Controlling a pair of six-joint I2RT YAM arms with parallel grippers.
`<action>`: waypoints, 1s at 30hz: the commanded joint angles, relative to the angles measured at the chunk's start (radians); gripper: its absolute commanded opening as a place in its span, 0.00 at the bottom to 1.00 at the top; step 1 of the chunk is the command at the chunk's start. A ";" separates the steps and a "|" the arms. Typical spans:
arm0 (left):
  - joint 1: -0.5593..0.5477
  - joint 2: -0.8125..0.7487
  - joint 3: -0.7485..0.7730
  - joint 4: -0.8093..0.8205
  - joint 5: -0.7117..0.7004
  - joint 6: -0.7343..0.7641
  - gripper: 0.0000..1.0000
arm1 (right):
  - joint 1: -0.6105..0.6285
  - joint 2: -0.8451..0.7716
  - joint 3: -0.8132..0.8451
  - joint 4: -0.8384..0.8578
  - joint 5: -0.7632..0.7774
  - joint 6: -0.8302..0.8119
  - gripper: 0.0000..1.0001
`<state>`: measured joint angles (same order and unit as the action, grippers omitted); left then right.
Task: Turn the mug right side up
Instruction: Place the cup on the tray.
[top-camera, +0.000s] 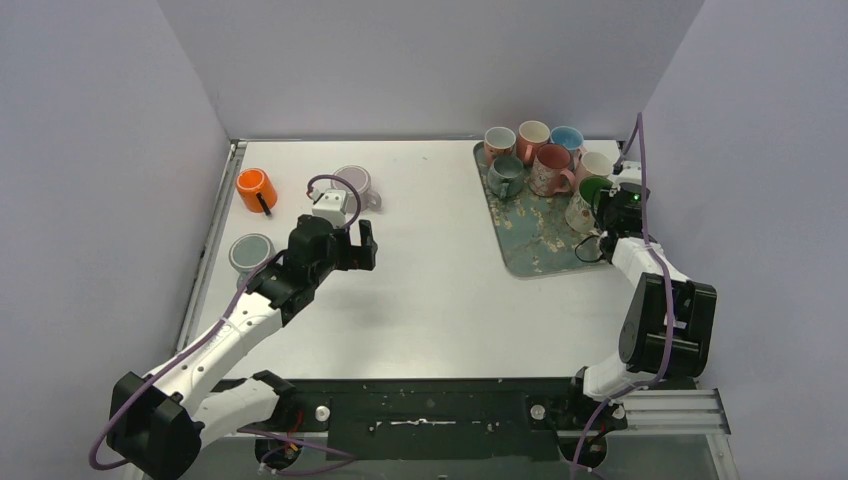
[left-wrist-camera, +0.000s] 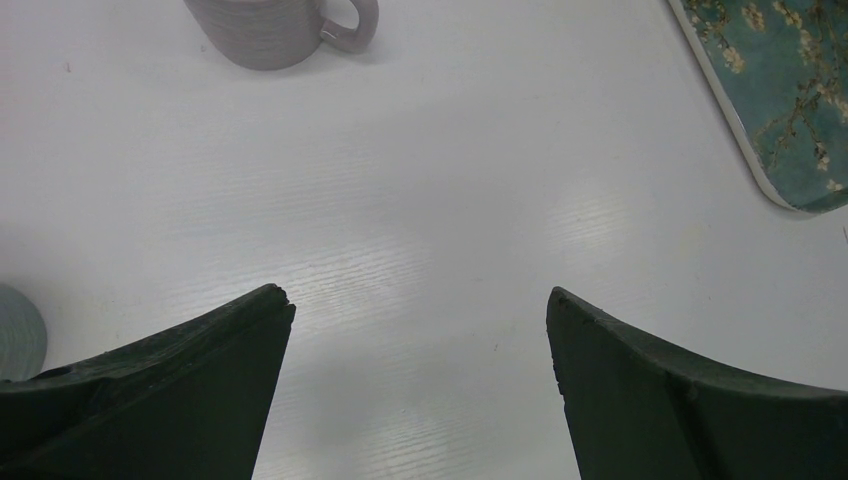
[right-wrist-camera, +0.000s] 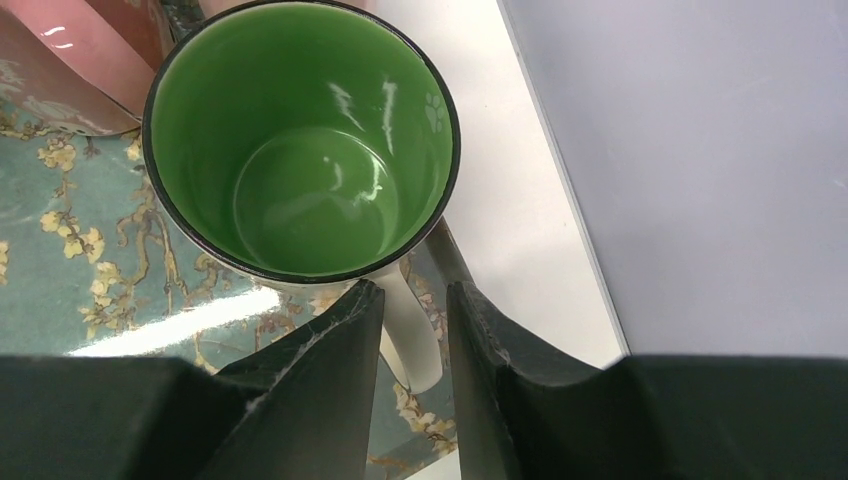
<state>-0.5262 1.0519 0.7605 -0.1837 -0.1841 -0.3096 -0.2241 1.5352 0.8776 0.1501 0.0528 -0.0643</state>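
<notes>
A white mug with a green inside (right-wrist-camera: 300, 150) stands upright, mouth up, on the floral tray (right-wrist-camera: 60, 230); in the top view it (top-camera: 590, 196) is at the tray's right edge. My right gripper (right-wrist-camera: 415, 300) is slightly open around its white handle (right-wrist-camera: 410, 320). My left gripper (top-camera: 360, 245) is open and empty over bare table at the left; in its wrist view the gripper (left-wrist-camera: 420, 310) points towards a lilac mug (left-wrist-camera: 265, 35) that stands mouth down (top-camera: 352, 182). A grey mug (top-camera: 250, 252) stands mouth down and an orange mug (top-camera: 256, 190) does too.
The teal floral tray (top-camera: 530, 250) at the back right holds several upright mugs (top-camera: 533, 140). The right wall runs close beside the tray. The table's left edge lies just beyond the grey and orange mugs.
</notes>
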 joint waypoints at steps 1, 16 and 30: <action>0.008 -0.024 -0.003 0.030 -0.018 0.010 0.97 | -0.008 0.018 0.048 0.055 -0.007 0.001 0.31; 0.009 -0.003 0.005 0.006 -0.048 -0.001 0.97 | 0.064 -0.140 0.063 -0.183 -0.115 0.169 0.67; 0.120 0.150 0.077 -0.023 -0.086 -0.278 0.97 | 0.402 -0.264 0.091 -0.182 -0.260 0.369 1.00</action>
<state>-0.4686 1.1385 0.7593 -0.2321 -0.2684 -0.4229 0.1062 1.3556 0.9813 -0.1135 -0.1287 0.2123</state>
